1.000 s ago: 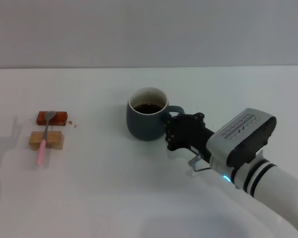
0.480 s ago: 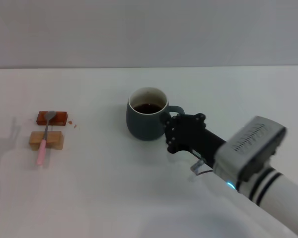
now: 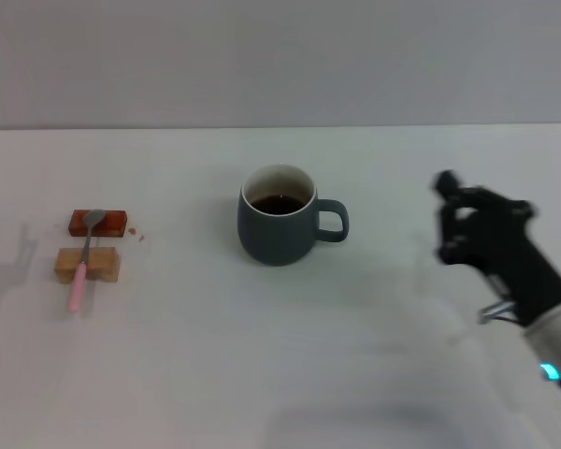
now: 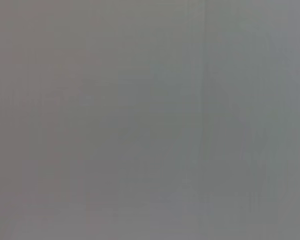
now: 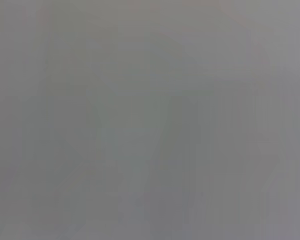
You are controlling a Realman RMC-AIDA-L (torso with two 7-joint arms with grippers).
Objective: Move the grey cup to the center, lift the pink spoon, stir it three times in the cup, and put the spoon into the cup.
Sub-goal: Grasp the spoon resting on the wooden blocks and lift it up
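White table (image 3: 262, 374) against plain grey wall (image 3: 280, 56).

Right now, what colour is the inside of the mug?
Cream-white above the dark liquid; the grey cup shows it best in the head view.

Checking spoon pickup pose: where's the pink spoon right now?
Head view: the pink spoon lies on the robot's left, across the red-brown block and the tan block, well left of the grey cup.
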